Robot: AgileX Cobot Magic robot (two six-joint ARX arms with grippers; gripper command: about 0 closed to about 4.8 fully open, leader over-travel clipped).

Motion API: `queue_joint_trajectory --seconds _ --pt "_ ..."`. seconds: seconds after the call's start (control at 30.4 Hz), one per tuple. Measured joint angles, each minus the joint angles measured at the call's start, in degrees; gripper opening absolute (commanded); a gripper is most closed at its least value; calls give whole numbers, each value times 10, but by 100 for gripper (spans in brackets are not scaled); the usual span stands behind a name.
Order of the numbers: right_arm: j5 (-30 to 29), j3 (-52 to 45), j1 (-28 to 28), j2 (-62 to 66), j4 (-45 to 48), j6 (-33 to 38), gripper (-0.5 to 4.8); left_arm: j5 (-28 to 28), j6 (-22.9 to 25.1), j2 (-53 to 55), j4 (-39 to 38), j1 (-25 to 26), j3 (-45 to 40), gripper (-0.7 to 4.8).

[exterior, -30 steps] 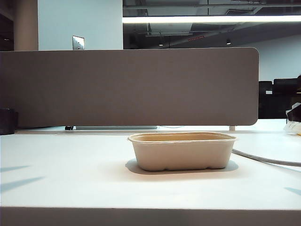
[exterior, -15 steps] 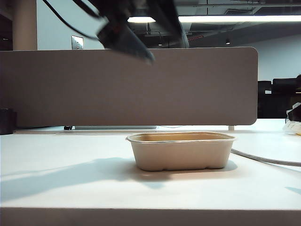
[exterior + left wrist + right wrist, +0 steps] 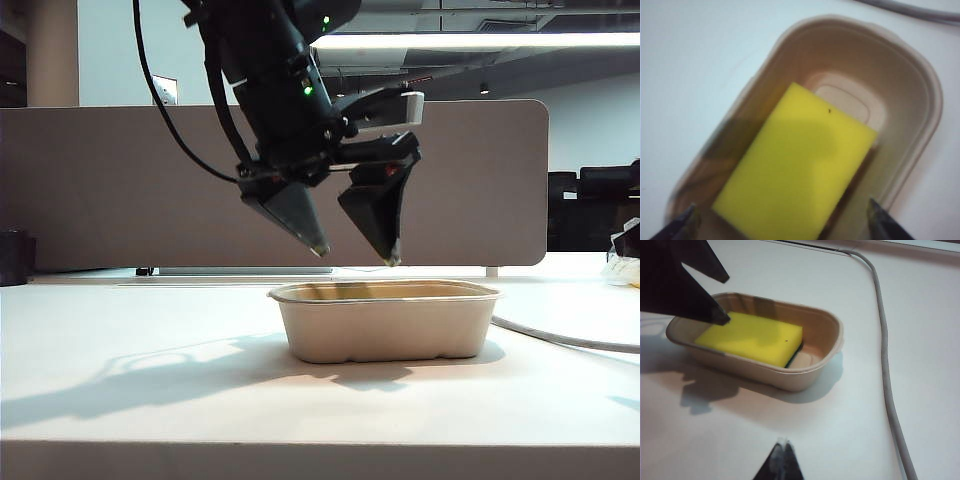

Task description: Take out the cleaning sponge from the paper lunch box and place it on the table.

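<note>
The beige paper lunch box (image 3: 385, 322) stands on the white table (image 3: 150, 400). The yellow cleaning sponge (image 3: 795, 165) lies flat inside it, with a dark green edge showing in the right wrist view (image 3: 750, 337). From the exterior view the box wall hides the sponge. My left gripper (image 3: 356, 256) hangs open just above the box, pointing down, its fingers spread to either side of the sponge (image 3: 782, 212). It holds nothing. My right gripper (image 3: 784, 444) is shut and empty over bare table, well short of the box (image 3: 815, 372).
A grey cable (image 3: 885, 365) (image 3: 560, 338) runs along the table beside the box. A grey-brown divider panel (image 3: 150, 180) lines the back edge. A dark object (image 3: 15, 258) sits at far left and a white item (image 3: 625, 265) at far right.
My left arm swung in from the upper left and came down over the box, gripper open. The box and sponge have not moved.
</note>
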Motion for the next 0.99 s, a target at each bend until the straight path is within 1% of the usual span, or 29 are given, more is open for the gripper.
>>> queue_joint_trajectory --seconds 0.07,0.13,0.36,0.63,0.66,0.72,0.76,0.79,0.82,0.86,0.89,0.99 --pt "0 0 0 0 0 0 -5 26 -1 5 0 2 0 434" --pt "0 0 0 0 0 0 -5 35 -7 11 1 2 0 433" --pt "0 0 0 0 0 0 -5 36 -37 36 14 2 0 429" --pt "0 0 0 0 0 0 -5 36 -41 76 29 3 4 422" --pt "0 0 0 0 0 0 -5 36 -41 79 30 3 5 401" --pt "0 0 -4 0 0 0 -5 38 -43 83 33 3 5 276" --pt "0 0 -4 0 0 0 -5 39 -43 85 35 3 5 206" --pt "0 0 -6 0 0 0 -5 40 -43 86 36 3 5 123" --pt "0 0 -7 0 0 0 -5 41 -43 89 36 2 5 68" --pt "0 0 -7 0 0 0 -5 41 -42 90 36 2 5 33" --pt "0 0 -7 0 0 0 -5 42 -40 90 35 2 5 12" --pt "0 0 -7 0 0 0 -5 42 -35 89 35 3 5 -5"
